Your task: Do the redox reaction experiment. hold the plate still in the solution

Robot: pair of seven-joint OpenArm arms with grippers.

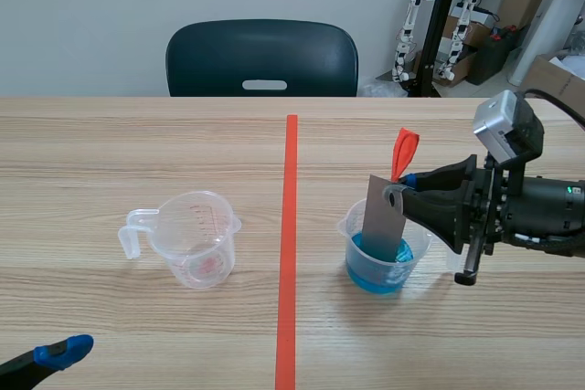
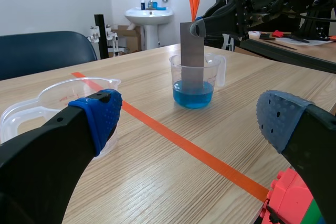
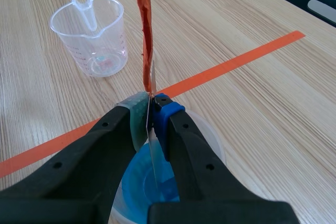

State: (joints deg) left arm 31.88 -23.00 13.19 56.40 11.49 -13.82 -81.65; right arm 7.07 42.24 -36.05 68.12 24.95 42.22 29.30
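A grey metal plate point(image 1: 382, 222) with an orange tag point(image 1: 403, 152) at its top stands upright in a clear beaker of blue solution point(image 1: 378, 262), right of the tape line. My right gripper point(image 1: 399, 191) is shut on the plate's upper edge, its lower end dipped in the liquid. The left wrist view shows the plate point(image 2: 191, 51) in the beaker point(image 2: 193, 94) ahead, held by the right gripper point(image 2: 197, 27). In the right wrist view the plate's thin edge point(image 3: 153, 150) runs between the fingertips point(image 3: 149, 114) above the solution point(image 3: 142, 182). My left gripper point(image 1: 57, 352) is open at the near left.
An empty clear measuring cup point(image 1: 190, 237) stands left of the orange tape line point(image 1: 288, 253), also seen as the cup point(image 2: 55, 103) and cup point(image 3: 93, 35). A dark chair point(image 1: 262, 59) is behind the table's far edge. A red-green object point(image 2: 294, 203) lies beside the left gripper.
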